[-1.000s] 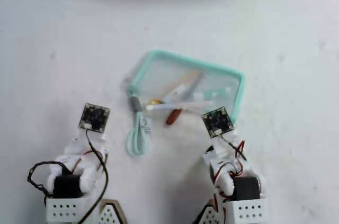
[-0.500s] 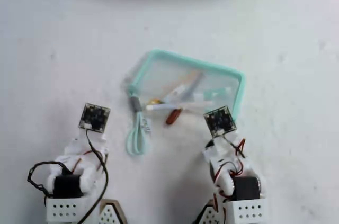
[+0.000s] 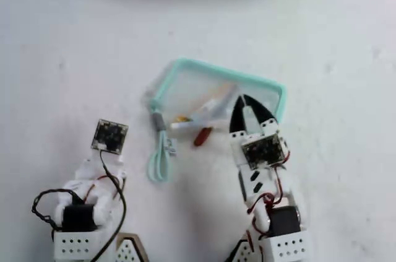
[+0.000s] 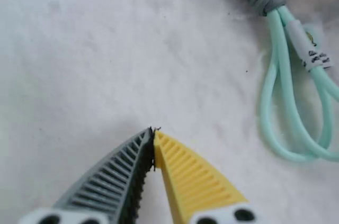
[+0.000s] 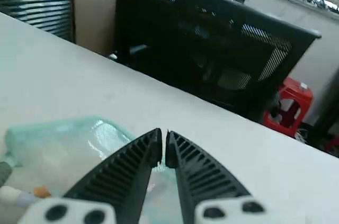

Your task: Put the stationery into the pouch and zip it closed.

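Pouch, mid-table. Stationery partly in it, ends past its near edge. Strap beside its left corner. Right gripper above its right part.

pouch clear, mint rim | strap mint | pen — perhaps red

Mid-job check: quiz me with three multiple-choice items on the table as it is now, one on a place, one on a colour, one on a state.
1. Where is the right gripper?
A) over the pouch
B) beside the other arm's base
C) past the table's far edge

2. What colour is the pouch's rim?
A) red
B) black
C) teal

3. How is the left gripper?
A) wide open
B) shut, holding nothing
C) shut on a pen

Answers:
1 A: in the high view its black fingers lie over the pouch.
2 C: the edging is teal all round.
3 B: its tips meet with nothing between them.
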